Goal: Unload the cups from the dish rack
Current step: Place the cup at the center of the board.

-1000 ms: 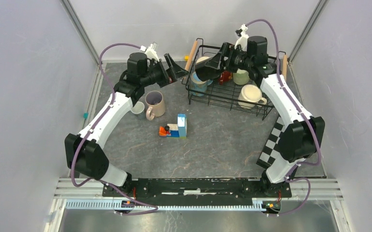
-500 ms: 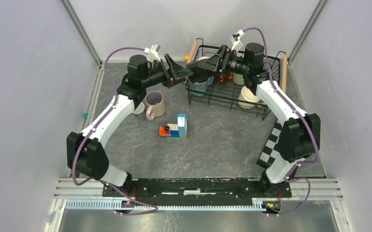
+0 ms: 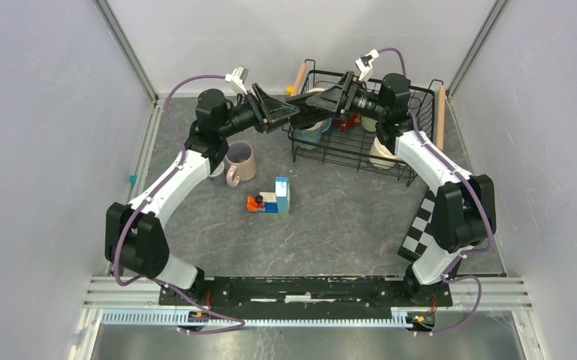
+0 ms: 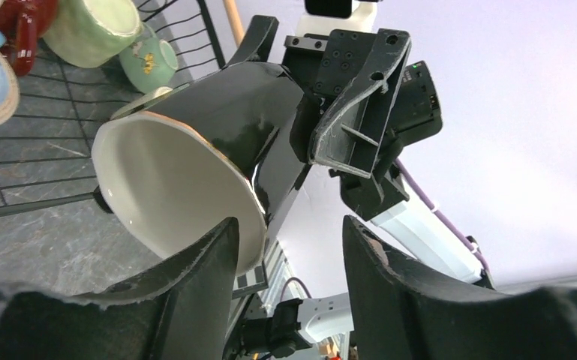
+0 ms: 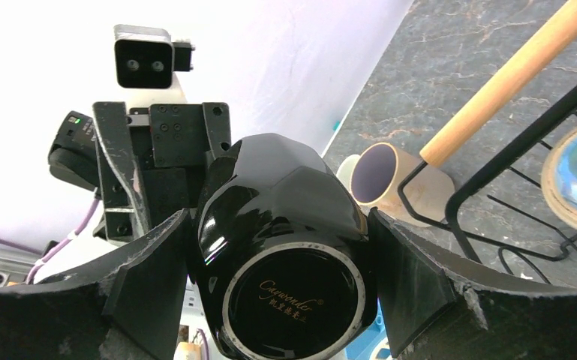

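A black cup (image 3: pixel 305 116) with a cream inside hangs in the air over the left end of the dish rack (image 3: pixel 360 161). My right gripper (image 3: pixel 318 108) is shut on its body, base toward the wrist (image 5: pixel 285 225). My left gripper (image 4: pixel 289 232) meets the cup's mouth (image 4: pixel 165 180): one finger (image 4: pixel 202 262) lies across the opening, the other stands outside, and the jaws are apart around the rim. Still in the rack are a cream cup (image 3: pixel 381 150), a blue one (image 3: pixel 311 133), a dark red one (image 3: pixel 347 120) and a pale green one (image 3: pixel 371 121).
A pink-beige mug (image 3: pixel 240 161) and a grey mug (image 3: pixel 214 171) stand on the table left of the rack. A blue-and-orange toy block cluster (image 3: pixel 274 199) sits mid-table. A checkered board (image 3: pixel 420 225) lies by the right arm. The rack's wooden handle (image 5: pixel 510 75) is close to the cup.
The right gripper has moved the black cup slightly left above the rack. The left gripper has moved right to the cup's mouth and its jaws have narrowed.
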